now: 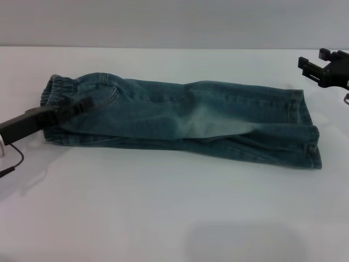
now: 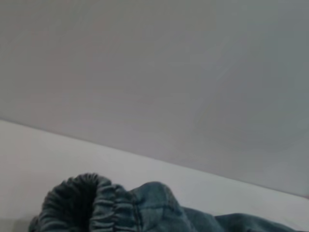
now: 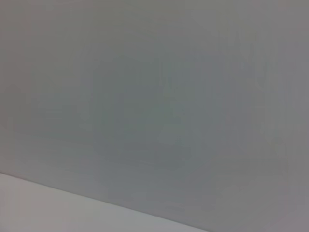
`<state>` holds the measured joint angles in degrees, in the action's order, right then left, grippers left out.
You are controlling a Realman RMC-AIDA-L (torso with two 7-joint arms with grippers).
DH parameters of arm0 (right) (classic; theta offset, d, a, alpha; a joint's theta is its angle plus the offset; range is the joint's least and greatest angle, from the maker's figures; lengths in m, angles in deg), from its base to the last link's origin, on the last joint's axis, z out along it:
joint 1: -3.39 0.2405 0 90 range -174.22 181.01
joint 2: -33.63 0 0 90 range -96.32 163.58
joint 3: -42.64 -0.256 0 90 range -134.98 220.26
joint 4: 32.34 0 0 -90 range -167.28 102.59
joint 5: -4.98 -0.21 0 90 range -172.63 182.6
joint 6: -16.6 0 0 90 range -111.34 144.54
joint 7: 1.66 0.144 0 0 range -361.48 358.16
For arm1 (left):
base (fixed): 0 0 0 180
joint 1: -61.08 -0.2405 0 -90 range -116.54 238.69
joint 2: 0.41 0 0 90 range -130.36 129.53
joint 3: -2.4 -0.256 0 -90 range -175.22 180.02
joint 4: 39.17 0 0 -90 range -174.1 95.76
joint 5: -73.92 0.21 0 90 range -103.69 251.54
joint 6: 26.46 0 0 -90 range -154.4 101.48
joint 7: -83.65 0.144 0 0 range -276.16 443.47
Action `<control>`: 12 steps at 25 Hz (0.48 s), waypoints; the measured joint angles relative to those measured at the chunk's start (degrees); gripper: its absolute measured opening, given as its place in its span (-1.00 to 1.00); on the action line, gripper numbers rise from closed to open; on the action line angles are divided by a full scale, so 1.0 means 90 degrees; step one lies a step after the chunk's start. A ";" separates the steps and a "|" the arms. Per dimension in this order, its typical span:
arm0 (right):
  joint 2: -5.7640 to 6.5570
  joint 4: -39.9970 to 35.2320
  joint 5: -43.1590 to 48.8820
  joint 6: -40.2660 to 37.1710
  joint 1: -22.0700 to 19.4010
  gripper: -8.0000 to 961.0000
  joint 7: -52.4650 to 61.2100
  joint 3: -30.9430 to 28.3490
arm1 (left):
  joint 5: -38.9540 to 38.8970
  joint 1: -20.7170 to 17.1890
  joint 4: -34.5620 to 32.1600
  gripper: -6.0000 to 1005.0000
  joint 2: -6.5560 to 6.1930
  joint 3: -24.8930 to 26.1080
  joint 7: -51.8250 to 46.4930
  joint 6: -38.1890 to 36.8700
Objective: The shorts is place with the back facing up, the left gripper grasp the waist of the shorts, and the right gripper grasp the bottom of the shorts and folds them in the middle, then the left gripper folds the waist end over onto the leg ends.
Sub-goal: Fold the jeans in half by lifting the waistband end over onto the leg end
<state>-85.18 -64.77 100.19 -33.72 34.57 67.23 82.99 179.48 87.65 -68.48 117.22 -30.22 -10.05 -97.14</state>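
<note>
The blue denim shorts (image 1: 185, 120) lie folded lengthwise on the white table (image 1: 163, 207). Their elastic waist (image 1: 57, 90) is at the left and the leg ends (image 1: 308, 134) at the right. My left gripper (image 1: 73, 107) reaches in from the left edge and lies over the waist end of the fabric. In the left wrist view the gathered waist (image 2: 91, 203) bulges up close to the camera. My right gripper (image 1: 318, 61) hovers open at the far right, above and behind the leg ends, touching nothing. The right wrist view holds only wall and table.
A thin black cable (image 1: 13, 164) hangs from the left arm. A grey wall (image 1: 163, 22) stands behind the table's far edge. Bare white table lies in front of the shorts.
</note>
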 joint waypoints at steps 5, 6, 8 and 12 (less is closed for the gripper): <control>0.0024 -0.0001 -0.0003 -0.0233 -0.0028 0.19 0.0000 0.0000 | -0.0001 0.0131 0.0176 0.72 0.0009 -0.0102 0.0093 0.0319; 0.0029 -0.0003 -0.0003 -0.0288 -0.0042 0.19 0.0000 0.0000 | -0.0005 0.0178 0.0228 0.72 0.0010 -0.0128 0.0149 0.0389; 0.0035 -0.0019 -0.0003 -0.0379 -0.0068 0.19 0.0000 0.0000 | -0.0025 0.0266 0.0322 0.72 0.0011 -0.0150 0.0242 0.0536; 0.0038 -0.0033 -0.0003 -0.0485 -0.0093 0.19 0.0001 -0.0002 | -0.0036 0.0456 0.0470 0.72 0.0021 -0.0154 0.0435 0.0858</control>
<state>-84.84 -65.07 100.16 -38.08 33.73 67.24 82.97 179.16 91.75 -64.25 117.40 -31.61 -6.13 -89.42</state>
